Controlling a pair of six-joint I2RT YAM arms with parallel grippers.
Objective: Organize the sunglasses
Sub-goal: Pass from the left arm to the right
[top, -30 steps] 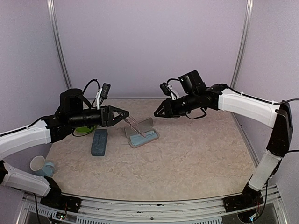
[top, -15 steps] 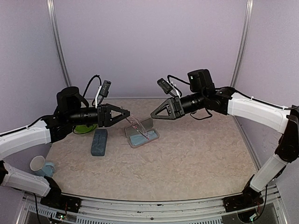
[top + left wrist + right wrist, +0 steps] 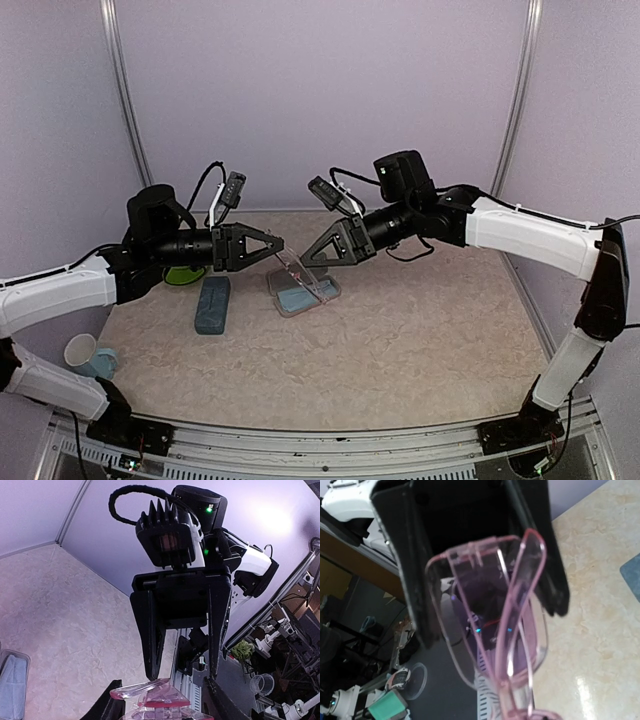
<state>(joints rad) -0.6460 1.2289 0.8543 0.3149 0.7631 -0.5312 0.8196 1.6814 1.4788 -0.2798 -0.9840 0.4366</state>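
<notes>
Top view: the left gripper (image 3: 274,247) reaches in from the left and pinches the sunglasses (image 3: 292,268). They are a pink see-through pair, held in the air, with one thin arm slanting down toward the open case (image 3: 286,310). The case sits on the table (image 3: 420,330) with a light-blue cloth (image 3: 300,298) inside. The right gripper (image 3: 308,256) faces the left one from the other side with its fingers spread, tips just beside the glasses. Contact cannot be told from here. A closed blue-grey case (image 3: 212,303) lies left of the open one, and a cup (image 3: 80,352) stands at the near left corner.

Left wrist view: the right gripper (image 3: 183,675) hangs head-on, jaws wide with nothing between them. Its tips are just above the sunglasses (image 3: 155,697), which lie across the bottom edge between this camera's own fingers (image 3: 107,711).

Right wrist view: the sunglasses (image 3: 490,630) fill the frame, showing a pink rim and a purplish lens. The left gripper's fingers (image 3: 402,565) press on both sides of the frame — a firm pinch. The marbled table (image 3: 600,605) is off to the right.
</notes>
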